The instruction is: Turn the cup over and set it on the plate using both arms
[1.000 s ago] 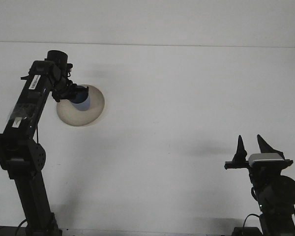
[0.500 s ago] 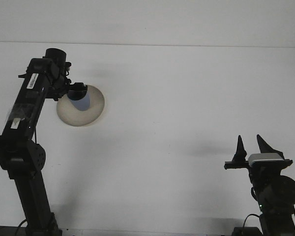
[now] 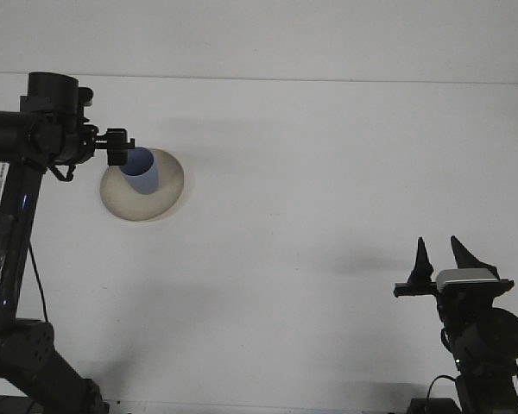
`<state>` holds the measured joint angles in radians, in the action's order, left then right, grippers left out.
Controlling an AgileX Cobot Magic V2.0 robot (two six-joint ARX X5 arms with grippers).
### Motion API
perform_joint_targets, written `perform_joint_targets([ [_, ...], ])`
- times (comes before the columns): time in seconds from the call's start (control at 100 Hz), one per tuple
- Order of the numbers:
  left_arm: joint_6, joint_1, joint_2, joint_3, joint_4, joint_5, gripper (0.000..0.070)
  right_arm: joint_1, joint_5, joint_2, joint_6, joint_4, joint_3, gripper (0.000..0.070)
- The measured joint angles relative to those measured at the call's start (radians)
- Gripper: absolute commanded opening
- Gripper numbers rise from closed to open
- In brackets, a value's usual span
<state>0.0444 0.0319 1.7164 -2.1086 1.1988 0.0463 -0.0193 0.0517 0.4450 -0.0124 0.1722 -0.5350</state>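
White and matte, the tabletop [image 3: 328, 216] fills nearly the whole front view, smooth and unmarked, meeting a pale wall along a faint horizontal line near the top. On its left part lies a round, shallow beige plate [image 3: 160, 200] with a soft, dull finish. A light blue cup [image 3: 142, 173] stands on that plate, toward its upper left side; it is a plain tapered cylinder, smooth-walled, with its rim uppermost as far as the view allows. The left hand [image 3: 118, 147], black and blocky, sits at the cup's upper left edge, right against or just above the rim; whether its fingers are spread or closed cannot be told from this angle, since they merge into one dark shape. Behind it the left arm's black segments reach down the left edge, one bearing a small white label. At lower right, well apart from plate and cup, the right hand [image 3: 442, 252] points upward, its two slim, pointed black fingers [image 3: 423, 255] standing apart with nothing between them, above a grey-topped wrist block.
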Motion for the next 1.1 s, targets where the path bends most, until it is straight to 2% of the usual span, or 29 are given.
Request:
perform_joint_targets([
  [0.15,0.007,0.016,-0.134,0.125,-0.060,0.000,0.0463,0.000,0.000,0.000,0.000,0.000,0.000,0.0378],
  [0.28,0.020,0.043,-0.292,0.330,-0.182,0.000,0.0463,0.000,0.000,0.000,0.000,0.000,0.000,0.0378],
  [0.81,0.073,0.147,-1.029,1.314,-0.879,0.000,0.0463,0.000,0.000,0.000,0.000,0.000,0.000,0.0377],
  [0.99,0.068,0.156,-1.193,1.490,-1.029,0.000,0.0464,0.000,0.000,0.000,0.000,0.002,0.000,0.0378],
  [1.1,0.026,0.156,-1.226,1.530,-1.057,0.000,0.0466,0.000,0.000,0.000,0.000,0.002,0.000,0.0377],
])
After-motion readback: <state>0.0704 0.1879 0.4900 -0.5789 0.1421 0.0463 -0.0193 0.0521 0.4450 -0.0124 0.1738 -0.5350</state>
